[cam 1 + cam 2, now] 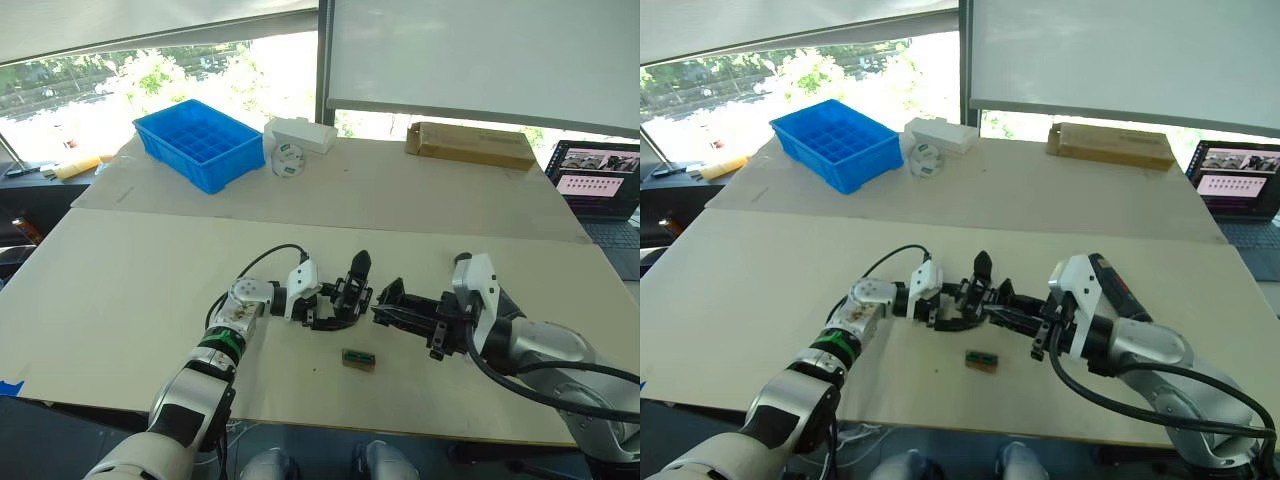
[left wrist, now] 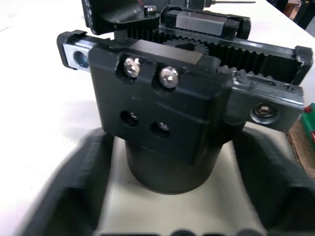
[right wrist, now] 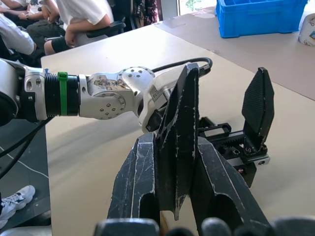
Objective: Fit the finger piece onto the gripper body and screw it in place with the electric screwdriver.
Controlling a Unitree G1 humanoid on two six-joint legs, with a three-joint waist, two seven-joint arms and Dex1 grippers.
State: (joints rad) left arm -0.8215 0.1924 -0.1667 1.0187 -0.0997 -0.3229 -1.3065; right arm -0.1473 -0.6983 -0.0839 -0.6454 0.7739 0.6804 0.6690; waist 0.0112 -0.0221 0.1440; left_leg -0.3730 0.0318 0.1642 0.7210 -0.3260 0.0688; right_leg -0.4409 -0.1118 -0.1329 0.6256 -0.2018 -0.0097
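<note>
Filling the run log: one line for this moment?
left gripper: closing on gripper body | right gripper: shut on finger piece | screwing: not started

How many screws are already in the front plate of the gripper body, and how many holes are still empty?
2 screws sit side by side along the upper edge of the gripper body front plate; 2 empty holes lie below them. A further bolt head shows on the rack end beside it; others may be hidden.

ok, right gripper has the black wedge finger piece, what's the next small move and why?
Probably ease the right gripper, shut on the black wedge finger piece, toward the squat black gripper body, which the left gripper brackets. The piece isn't seated yet.
</note>
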